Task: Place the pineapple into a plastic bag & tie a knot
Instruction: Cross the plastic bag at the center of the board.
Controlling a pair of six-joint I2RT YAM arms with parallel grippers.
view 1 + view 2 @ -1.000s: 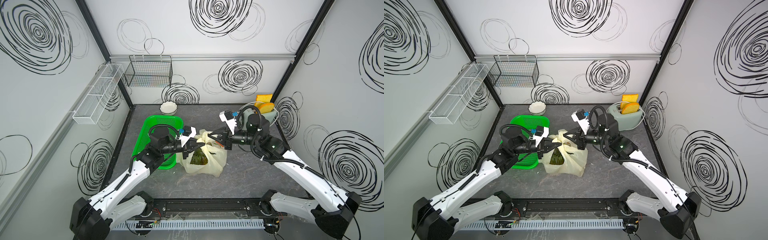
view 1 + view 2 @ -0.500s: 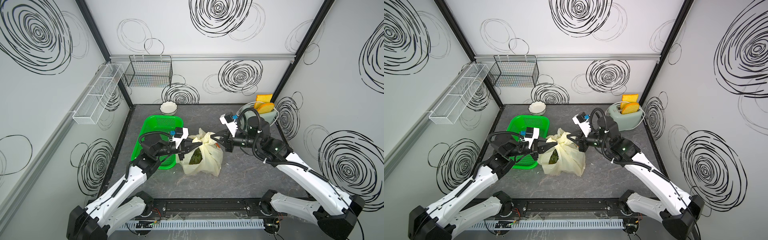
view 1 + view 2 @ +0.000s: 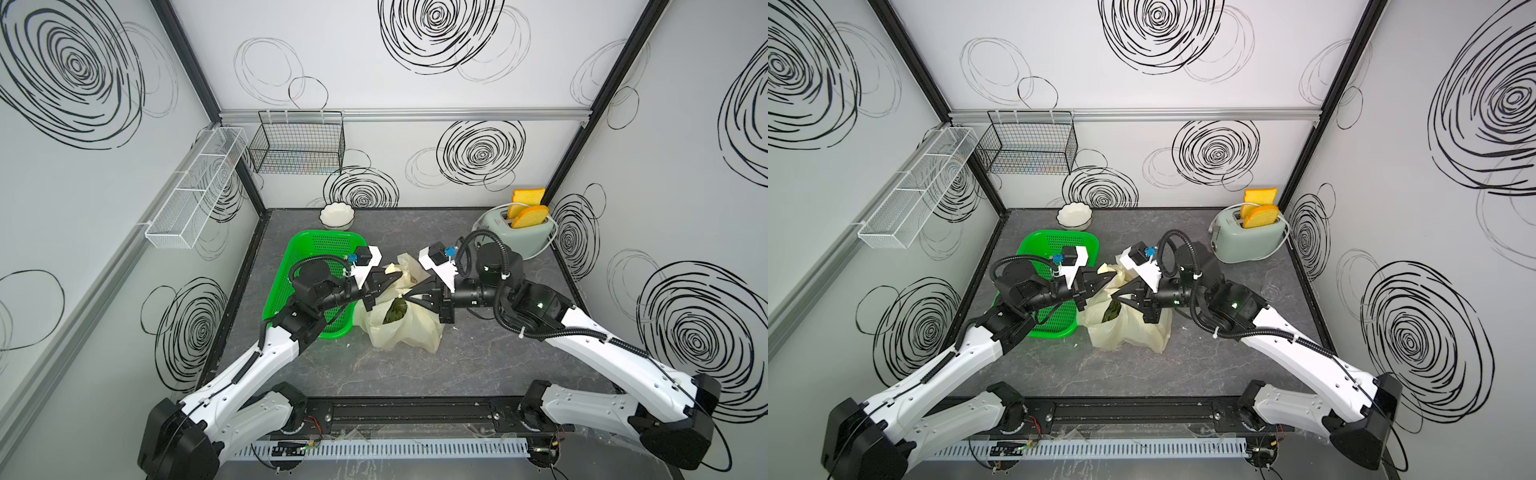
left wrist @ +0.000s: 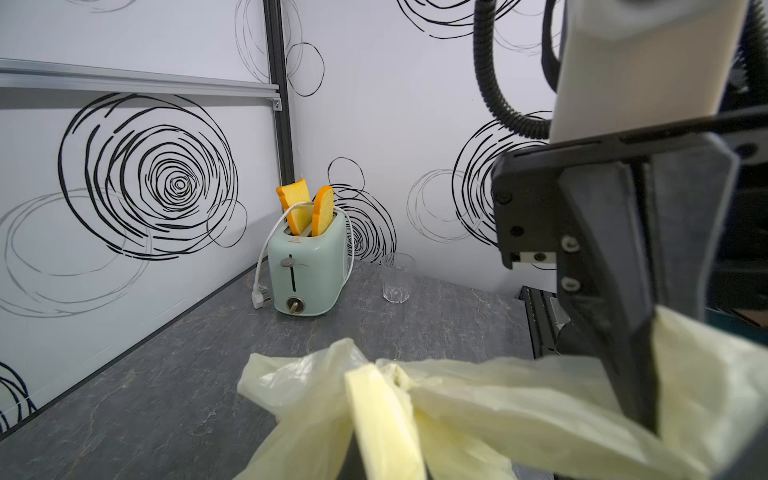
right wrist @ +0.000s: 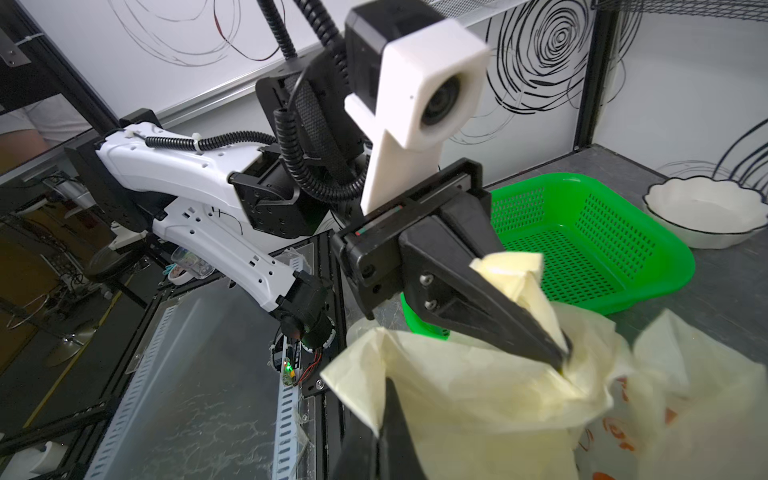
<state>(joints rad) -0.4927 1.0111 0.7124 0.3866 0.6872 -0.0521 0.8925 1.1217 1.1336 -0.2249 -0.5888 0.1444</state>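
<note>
In both top views a pale-yellow plastic bag (image 3: 409,334) sits on the grey bench (image 3: 478,357), just beside a green basket (image 3: 309,253), and dark green leaves (image 3: 395,312) show through its side. The left gripper (image 3: 395,276) and right gripper (image 3: 409,296) meet above the bag, their fingers closed, each pinching a strip of the bag's top. A white bowl (image 3: 336,216) stands behind the basket. A mint toaster (image 3: 519,237) holding two bread slices stands in the far right corner. The left wrist view shows the right gripper (image 4: 646,415) with dark fingers clamped on bunched yellow plastic, and the toaster and a clear glass (image 4: 398,278) beyond. The right wrist view shows the left gripper (image 5: 559,353) with fingers shut on a folded yellow strip, and the rest of the bag spread below it.
</note>
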